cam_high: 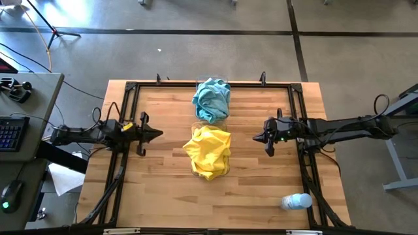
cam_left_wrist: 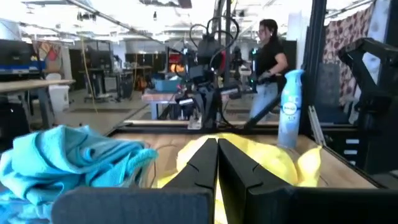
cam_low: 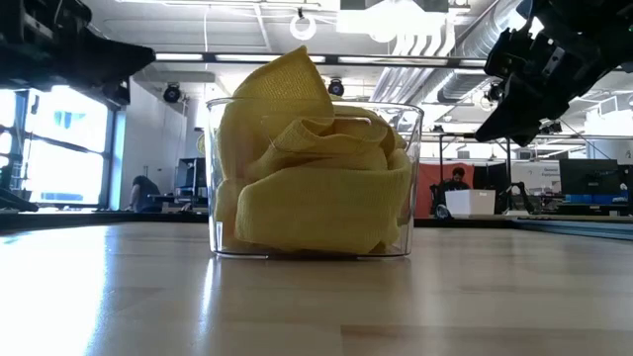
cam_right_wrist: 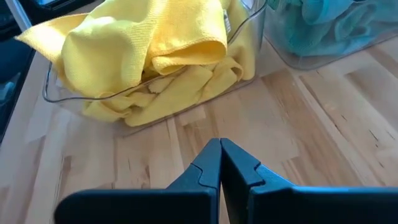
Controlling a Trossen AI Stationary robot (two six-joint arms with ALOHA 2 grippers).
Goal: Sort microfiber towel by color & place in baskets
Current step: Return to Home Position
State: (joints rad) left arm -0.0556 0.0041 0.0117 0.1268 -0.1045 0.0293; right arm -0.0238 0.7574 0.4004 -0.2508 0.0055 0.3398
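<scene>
Several bright yellow towels [cam_high: 208, 152] fill the nearer clear basket [cam_low: 414, 188] at the table's middle, heaped above its rim. Teal-blue towels [cam_high: 212, 99] fill the farther clear basket [cam_right_wrist: 292, 59] behind it. My left gripper [cam_high: 159, 134] is shut and empty, left of the yellow pile, above the table. My right gripper [cam_high: 256, 138] is shut and empty, right of the yellow pile. Both baskets stand on the wooden table top [cam_high: 255, 189]. The yellow towels [cam_right_wrist: 143, 56] also show in the right wrist view, the teal ones [cam_left_wrist: 68, 162] in the left wrist view.
A light-blue and white spray bottle [cam_high: 296, 202] stands near the table's near right corner. Black metal frame rails [cam_high: 130, 91] run along the left, far and right edges. A desk with a keyboard [cam_high: 12, 130] stands left of the table. A person [cam_left_wrist: 268, 68] stands beyond the table.
</scene>
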